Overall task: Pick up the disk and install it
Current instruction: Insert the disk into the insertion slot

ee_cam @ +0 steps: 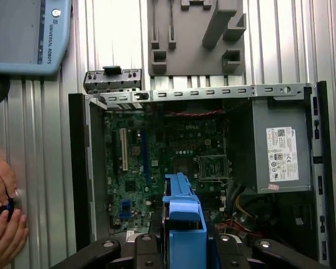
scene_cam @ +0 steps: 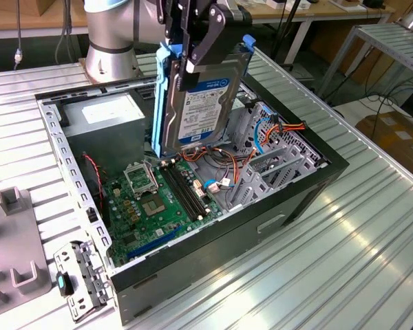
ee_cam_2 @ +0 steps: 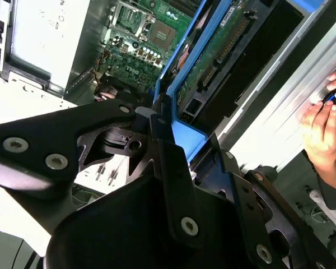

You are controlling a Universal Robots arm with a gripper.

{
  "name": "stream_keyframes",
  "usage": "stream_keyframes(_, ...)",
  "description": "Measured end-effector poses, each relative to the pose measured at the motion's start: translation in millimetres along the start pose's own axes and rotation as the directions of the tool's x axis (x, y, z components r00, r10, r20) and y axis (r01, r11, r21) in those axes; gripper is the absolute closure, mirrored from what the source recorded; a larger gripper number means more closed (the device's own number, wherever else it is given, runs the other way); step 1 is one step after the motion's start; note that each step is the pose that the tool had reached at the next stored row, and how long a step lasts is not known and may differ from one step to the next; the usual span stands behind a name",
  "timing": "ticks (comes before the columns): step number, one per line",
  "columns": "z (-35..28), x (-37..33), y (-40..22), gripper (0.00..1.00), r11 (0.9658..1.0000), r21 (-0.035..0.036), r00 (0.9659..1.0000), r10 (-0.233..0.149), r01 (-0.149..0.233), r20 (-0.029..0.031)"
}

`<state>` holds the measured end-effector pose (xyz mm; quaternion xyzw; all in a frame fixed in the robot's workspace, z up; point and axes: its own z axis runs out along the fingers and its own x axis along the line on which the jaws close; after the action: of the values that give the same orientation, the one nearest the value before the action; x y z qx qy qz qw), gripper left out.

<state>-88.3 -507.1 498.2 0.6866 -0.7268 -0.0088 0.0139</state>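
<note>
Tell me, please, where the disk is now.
In the exterior view the gripper holds the disk upright above the open computer case, over its green board, on the exterior view's left of the grey cage.

Disk (scene_cam: 213, 82): white-and-blue label (scene_cam: 198, 110) with barcodes, print too fine to read. Grey metal box (ee_cam: 269, 185): white sticker (ee_cam: 281, 154), barcodes and small print, illegible. Grey panel (ee_cam: 19, 33): one line of lettering along its edge.
</note>
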Motion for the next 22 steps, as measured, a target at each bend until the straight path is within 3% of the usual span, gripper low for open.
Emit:
stream_keyframes(17, -0.1, -0.3, -4.1, 0.63, 1.0000, 0.0000, 1.0000, 0.000, 0.000, -0.0004)
stream_keyframes(22, -0.5, -1.0, -18.0, 0.63, 1.0000, -0.0001, 1.0000, 0.000, 0.000, -0.0003)
